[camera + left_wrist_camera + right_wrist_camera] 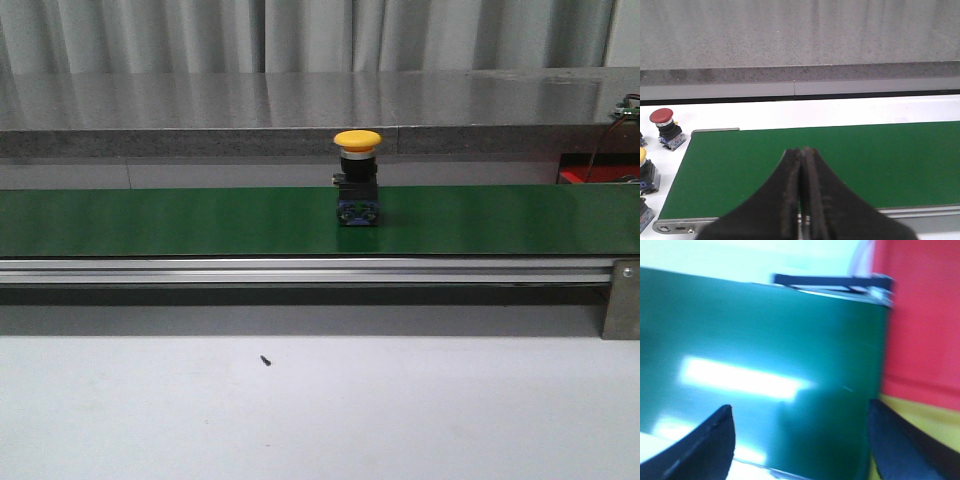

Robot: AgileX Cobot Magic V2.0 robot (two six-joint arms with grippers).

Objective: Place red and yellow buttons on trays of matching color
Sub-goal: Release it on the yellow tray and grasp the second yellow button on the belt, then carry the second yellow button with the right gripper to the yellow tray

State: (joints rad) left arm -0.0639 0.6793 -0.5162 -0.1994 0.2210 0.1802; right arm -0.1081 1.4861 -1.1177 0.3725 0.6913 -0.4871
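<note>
Yellow button (357, 178) upright on green belt (150, 220): rigid, light, top-heavy; best gripped at black body. Left end effector (802, 200) pressed together, right end effector (800, 440) spread.

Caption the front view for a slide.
A yellow button stands upright on the green belt, no arms in sight.

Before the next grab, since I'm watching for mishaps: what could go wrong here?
1. The yellow button stands tall on the green belt; a clumsy grab might tip it.
2. The right gripper is open, but its view is blurred, so aiming may be off.
3. The left gripper is shut and must open before picking the red button.
</note>
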